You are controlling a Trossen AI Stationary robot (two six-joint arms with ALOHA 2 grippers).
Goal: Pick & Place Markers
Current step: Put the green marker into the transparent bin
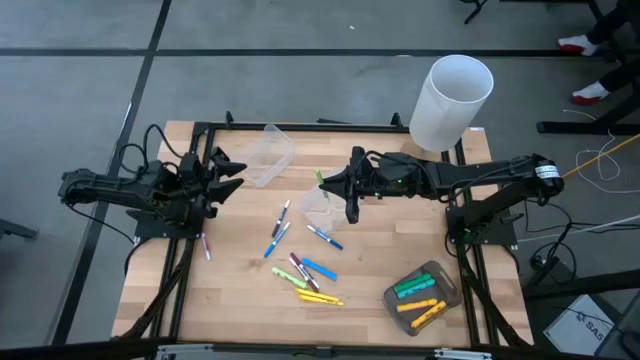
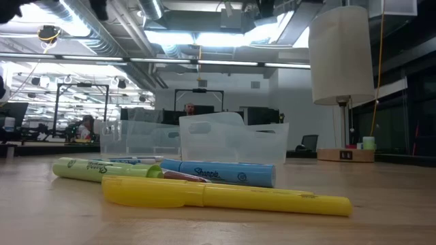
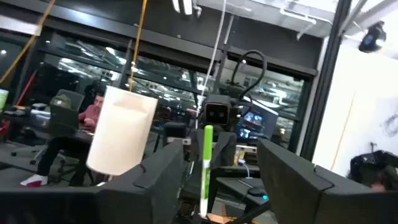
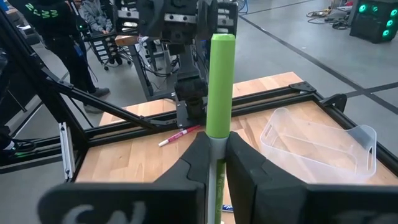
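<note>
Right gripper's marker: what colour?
Green marker, white lower barrel; clearest in the right wrist view.

Two black, jointed robot arms are mounted on black frames. The right arm (image 1: 470,175) carries a white-ringed joint, and its gripper (image 4: 214,155) has chunky matte-black fingers.

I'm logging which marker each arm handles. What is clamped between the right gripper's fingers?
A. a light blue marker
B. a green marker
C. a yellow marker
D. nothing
B: in the right wrist view the right gripper is shut on a green marker that stands up between its fingers, above the table.
</note>
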